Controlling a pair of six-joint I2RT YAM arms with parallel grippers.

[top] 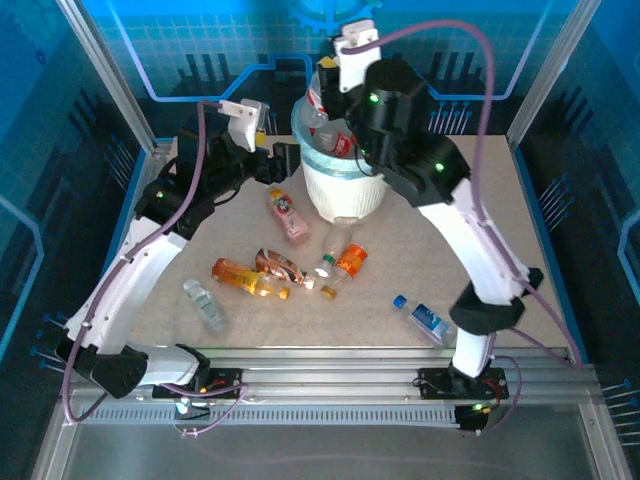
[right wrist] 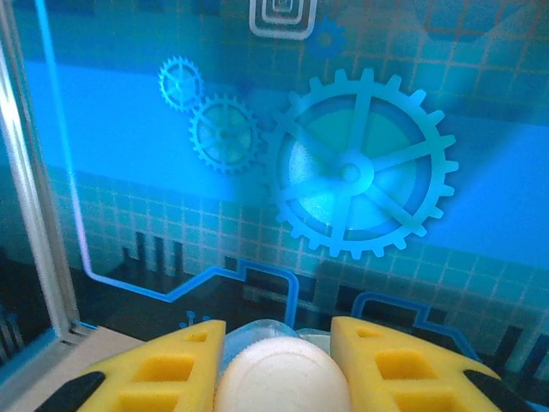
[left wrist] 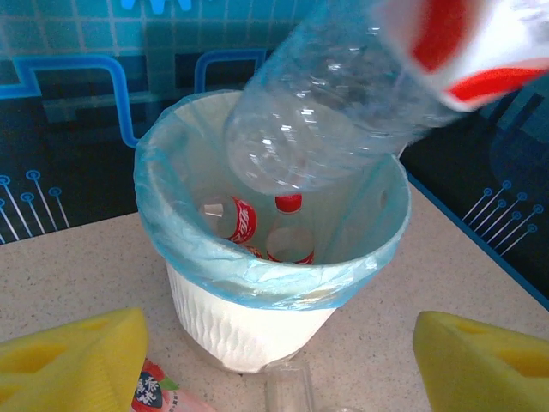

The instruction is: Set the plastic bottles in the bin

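Hanging above the bin [top: 335, 195] in the top view, the right gripper [top: 328, 72] holds a clear bottle [top: 320, 100] by its upper end. The left gripper [top: 288, 160] sits just beside the bin's left wall, and more plastic bottles lie loose on the table [top: 470, 230], a pink bottle [top: 288, 215] nearest that gripper. The bin looks light, so a sideways nudge from the left arm could probably shove or tip it. In the left wrist view the clear bottle [left wrist: 300, 129] hangs tilted, base low over the bin's mouth [left wrist: 257, 275] and labelled end up to the right. Dropped at that slant it might clip the blue bag [left wrist: 171, 215] at the rim and bounce out, though most of its body seems inside the opening. The left fingers [left wrist: 69, 360] stand wide apart with nothing between them, and the pink bottle [left wrist: 154, 390] lies just below. In the right wrist view the yellow pads [right wrist: 180, 369] sit narrow on the bottle's white cap [right wrist: 281, 382]. That is a small round hold, and the bottle could swing or slip early.
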